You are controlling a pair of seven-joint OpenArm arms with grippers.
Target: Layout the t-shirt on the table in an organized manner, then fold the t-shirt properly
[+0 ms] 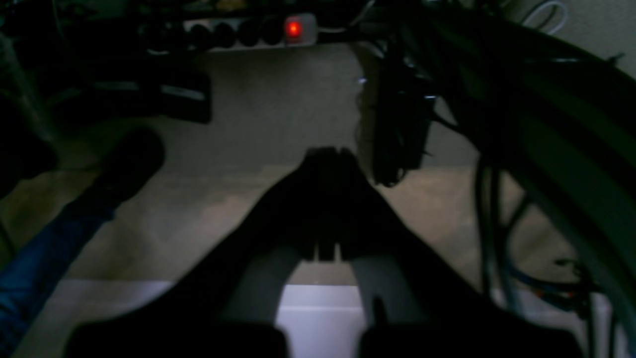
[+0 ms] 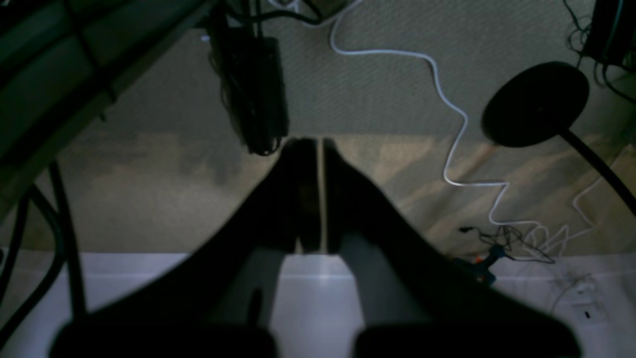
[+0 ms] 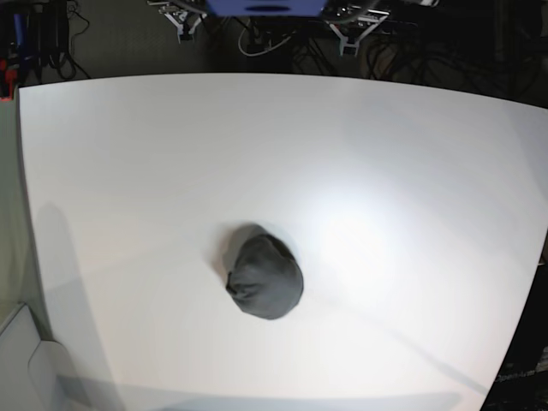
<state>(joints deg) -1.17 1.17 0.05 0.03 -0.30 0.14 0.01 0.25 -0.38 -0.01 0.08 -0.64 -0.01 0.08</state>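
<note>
The t-shirt [image 3: 265, 278] lies bunched into a tight dark ball near the middle of the counter [image 3: 411, 171], slightly toward the near edge in the base view. No sleeve, hem or collar can be told apart in the bundle. Neither arm reaches over the counter in the base view; only their claws show just beyond the far edge.

The left claw [image 1: 328, 154] has its jaws pressed together and holds nothing. The right claw [image 2: 310, 144] is likewise closed down to a thin slit and holds nothing. Both wrist views look down past the counter edge onto the floor [image 2: 149, 199], with cables and a power strip [image 1: 248, 31] below, so both claws appear parked off the work area.

Step in hand: begin the layout.

1. Open both claws before approaching the cloth.
2. Bring the arms in from the far side, one to the left of the bundle and one to the right.
3. Pinch only the top layer of cloth at the outer edge of the ball. A deep bite is likely to gather several layers and keep the ball intact.
4. Lift slightly and draw the two grips apart, so that the fabric can unroll and an edge can be found.
</note>
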